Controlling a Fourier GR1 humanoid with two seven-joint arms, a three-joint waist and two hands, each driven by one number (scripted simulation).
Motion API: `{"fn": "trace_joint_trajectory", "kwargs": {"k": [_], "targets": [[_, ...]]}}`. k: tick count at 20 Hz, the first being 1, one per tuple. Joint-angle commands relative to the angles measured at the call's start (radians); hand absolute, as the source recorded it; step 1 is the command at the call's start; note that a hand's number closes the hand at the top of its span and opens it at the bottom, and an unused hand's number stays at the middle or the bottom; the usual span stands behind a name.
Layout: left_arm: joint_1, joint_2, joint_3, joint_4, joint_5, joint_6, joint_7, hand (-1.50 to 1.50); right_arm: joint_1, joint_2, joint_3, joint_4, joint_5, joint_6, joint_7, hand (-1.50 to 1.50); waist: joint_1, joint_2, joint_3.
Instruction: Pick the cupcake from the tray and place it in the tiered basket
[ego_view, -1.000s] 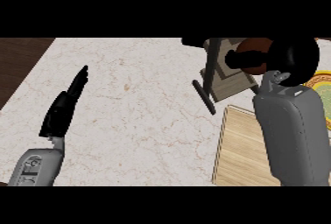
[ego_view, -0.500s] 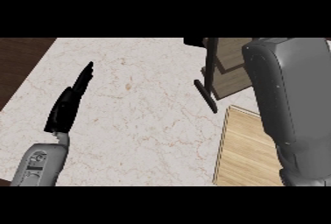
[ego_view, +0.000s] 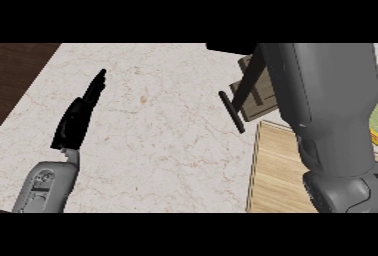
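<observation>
My right forearm (ego_view: 325, 110) rises along the right side and runs out past the top of the view, so its hand does not show. It covers most of the tiered basket, of which a black post (ego_view: 251, 75), a black foot (ego_view: 231, 111) and a bit of wooden base (ego_view: 258, 102) remain visible. The cupcake shows nowhere. Part of the wooden tray (ego_view: 277, 170) lies at the lower right, beside and under the forearm. My left hand (ego_view: 77, 117) rests open on the left of the counter, fingers straight and pointing away.
The pale marble counter (ego_view: 162, 145) fills the middle of the view. Its left edge runs diagonally, with dark floor (ego_view: 18, 70) beyond it at the upper left.
My right arm has reached further forward over the basket; its hand, seen a second ago by the basket's top, has left the view. The left hand has barely shifted.
</observation>
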Motion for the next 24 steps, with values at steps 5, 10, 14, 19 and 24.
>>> {"fn": "trace_joint_trajectory", "kwargs": {"k": [5,10,14,19,24], "targets": [[0.019,-0.013,0.017,0.015,-0.005,0.033,-0.003,0.00,-0.158,-0.023,-0.086,0.281,0.149,0.120,0.196,1.50,-0.044,-0.001,0.002],[0.003,0.005,0.049,0.019,0.010,0.032,0.006,0.00,-0.228,-0.044,-0.133,0.402,0.221,0.239,0.199,1.50,-0.081,-0.015,0.004],[0.048,0.023,0.060,-0.005,0.025,0.013,-0.007,0.00,-0.265,-0.047,-0.172,0.467,0.260,0.233,0.217,1.50,-0.088,-0.020,0.007],[0.055,0.022,0.070,0.013,0.016,0.028,-0.013,0.00,-0.319,-0.015,-0.264,0.525,0.229,0.220,0.205,1.50,-0.108,-0.021,0.008],[0.080,0.017,0.067,-0.009,0.014,0.032,-0.008,0.00,-0.288,-0.046,-0.354,0.537,0.187,0.103,0.151,1.50,-0.117,-0.021,0.010]]}}
